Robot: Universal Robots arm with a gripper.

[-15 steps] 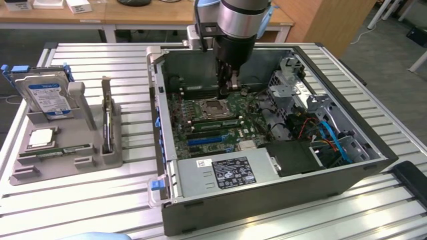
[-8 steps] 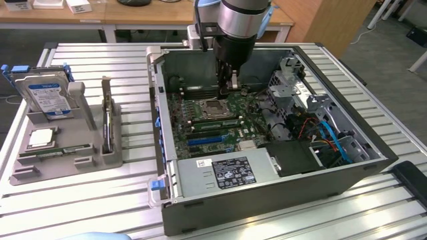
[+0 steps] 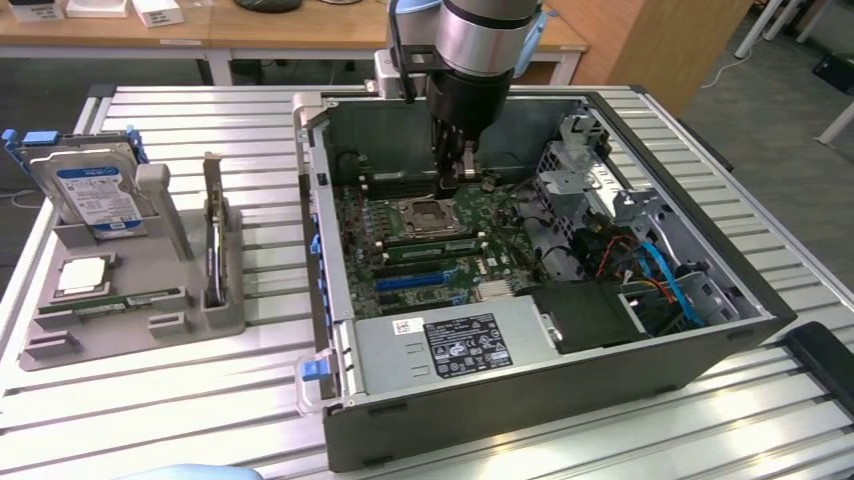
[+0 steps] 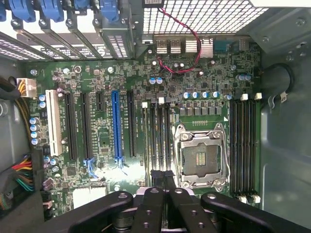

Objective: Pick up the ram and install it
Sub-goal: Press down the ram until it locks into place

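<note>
Gripper [image 3: 461,172] closed inside the computer case [image 3: 694,360], ram [image 3: 110,302] well apart on the tray [image 3: 200,318]

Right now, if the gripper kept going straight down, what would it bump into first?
Probably the motherboard, at the memory slots beside the empty CPU socket. The gripper is shut and pointing down there, though the gap left is hard to judge.
</note>
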